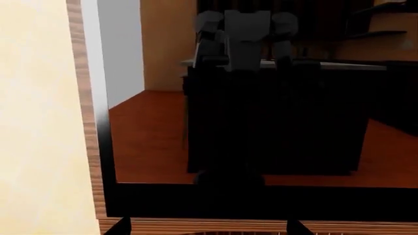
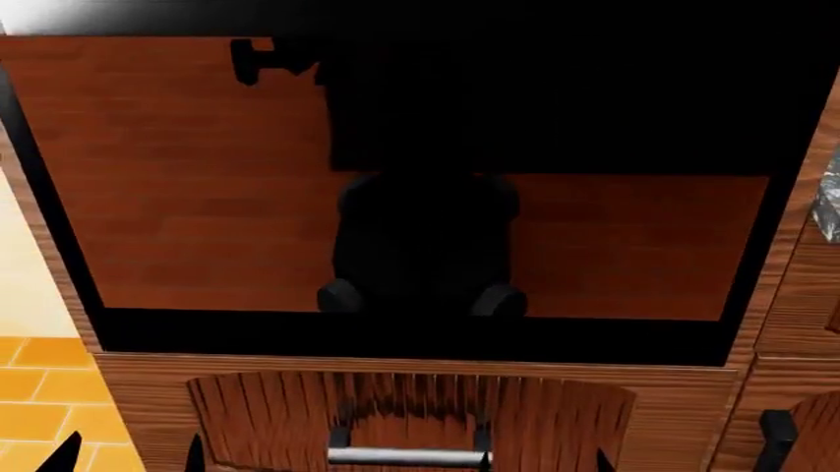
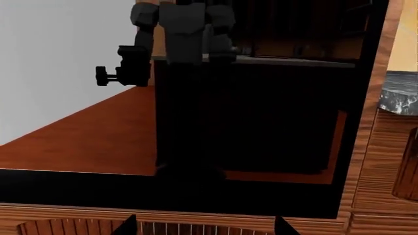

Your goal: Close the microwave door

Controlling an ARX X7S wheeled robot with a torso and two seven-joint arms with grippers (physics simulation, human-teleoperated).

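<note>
- Since the microwave door (image 2: pixel 407 187) fills your head view toward 12 o'clock, seemingly near shut, pushing harder risks jamming.
- Only claw tips show; both claws are open and hold nothing.

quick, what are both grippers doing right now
Left gripper: open, holding nothing, facing the microwave door.
Right gripper: open, holding nothing.
</note>
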